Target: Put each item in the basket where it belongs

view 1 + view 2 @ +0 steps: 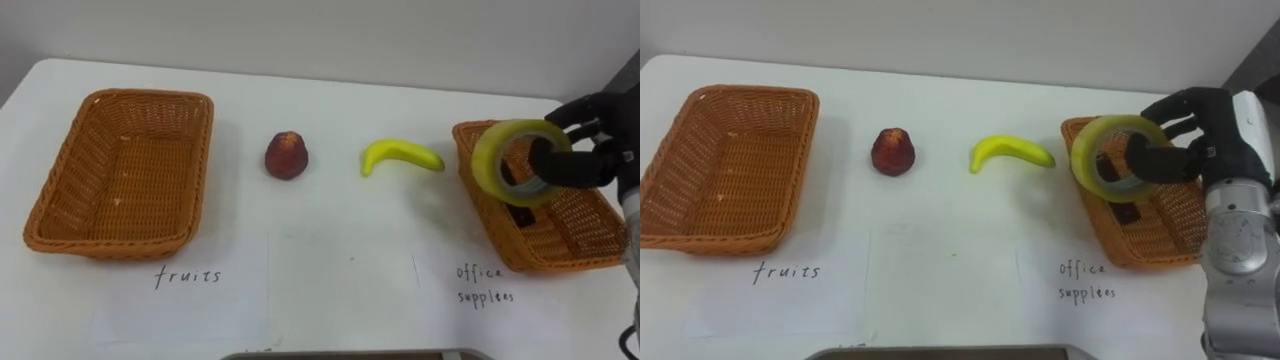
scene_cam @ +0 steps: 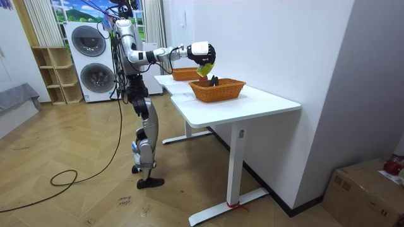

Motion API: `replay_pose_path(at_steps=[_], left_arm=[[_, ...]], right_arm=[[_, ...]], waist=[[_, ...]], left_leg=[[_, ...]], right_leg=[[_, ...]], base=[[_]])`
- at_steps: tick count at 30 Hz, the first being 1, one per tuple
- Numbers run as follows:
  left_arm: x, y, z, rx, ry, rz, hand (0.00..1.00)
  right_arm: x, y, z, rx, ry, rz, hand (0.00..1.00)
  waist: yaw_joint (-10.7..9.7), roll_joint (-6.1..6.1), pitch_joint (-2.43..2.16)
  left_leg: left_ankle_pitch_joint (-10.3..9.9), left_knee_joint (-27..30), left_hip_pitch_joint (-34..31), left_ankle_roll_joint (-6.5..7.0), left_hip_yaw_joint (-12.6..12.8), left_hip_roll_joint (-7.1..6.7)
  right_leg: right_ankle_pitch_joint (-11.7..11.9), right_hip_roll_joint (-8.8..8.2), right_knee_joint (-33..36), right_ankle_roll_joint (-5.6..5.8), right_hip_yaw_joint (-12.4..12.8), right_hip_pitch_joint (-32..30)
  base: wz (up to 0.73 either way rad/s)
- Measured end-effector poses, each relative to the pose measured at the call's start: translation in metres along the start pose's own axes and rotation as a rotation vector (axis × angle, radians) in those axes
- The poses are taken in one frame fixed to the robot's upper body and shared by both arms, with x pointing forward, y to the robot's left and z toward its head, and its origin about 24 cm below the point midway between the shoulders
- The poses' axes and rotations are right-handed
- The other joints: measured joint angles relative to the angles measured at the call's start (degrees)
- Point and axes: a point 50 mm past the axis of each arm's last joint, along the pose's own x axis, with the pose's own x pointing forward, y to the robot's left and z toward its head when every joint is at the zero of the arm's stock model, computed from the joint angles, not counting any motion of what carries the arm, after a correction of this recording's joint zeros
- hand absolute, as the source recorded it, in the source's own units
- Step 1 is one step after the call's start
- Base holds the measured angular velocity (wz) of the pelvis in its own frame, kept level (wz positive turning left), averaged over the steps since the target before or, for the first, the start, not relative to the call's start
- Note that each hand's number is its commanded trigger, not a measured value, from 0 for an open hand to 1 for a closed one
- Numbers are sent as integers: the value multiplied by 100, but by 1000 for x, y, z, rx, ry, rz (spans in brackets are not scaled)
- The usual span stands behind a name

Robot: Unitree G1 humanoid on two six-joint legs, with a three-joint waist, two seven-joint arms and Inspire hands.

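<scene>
I see my right hand with its fingers curled round one tape roll above the office basket, with one banana and one red fruit between it and the fruits basket on the surface.

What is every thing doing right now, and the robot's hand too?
tape roll, held above the office supplies basket.
right hand, curled round the tape roll.
office supplies basket, one dark thing inside.
fruits basket, nothing inside.
banana, lying on the table, in no basket.
red fruit, on the table, in no basket.
</scene>
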Motion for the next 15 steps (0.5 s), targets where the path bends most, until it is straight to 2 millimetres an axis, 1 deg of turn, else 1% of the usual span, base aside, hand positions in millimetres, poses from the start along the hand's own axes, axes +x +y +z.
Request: replay_pose_path(at_steps=[7, 15], left_arm=[[0, 0, 1, 0, -2, 1, 0], [0, 0, 2, 1, -2, -3, 0]], right_arm=[[0, 1, -2, -4, 9, 3, 100], [0, 1, -4, -3, 23, 6, 100]], waist=[[-1, -16, -12], [-1, -15, -13]], left_leg=[[0, 1, 1, 0, -1, -2], [0, 6, 0, 0, -1, -2]], right_leg=[[0, -1, 1, 0, 3, 0], [0, -4, 3, 0, -2, 2]], base=[[0], [0]])
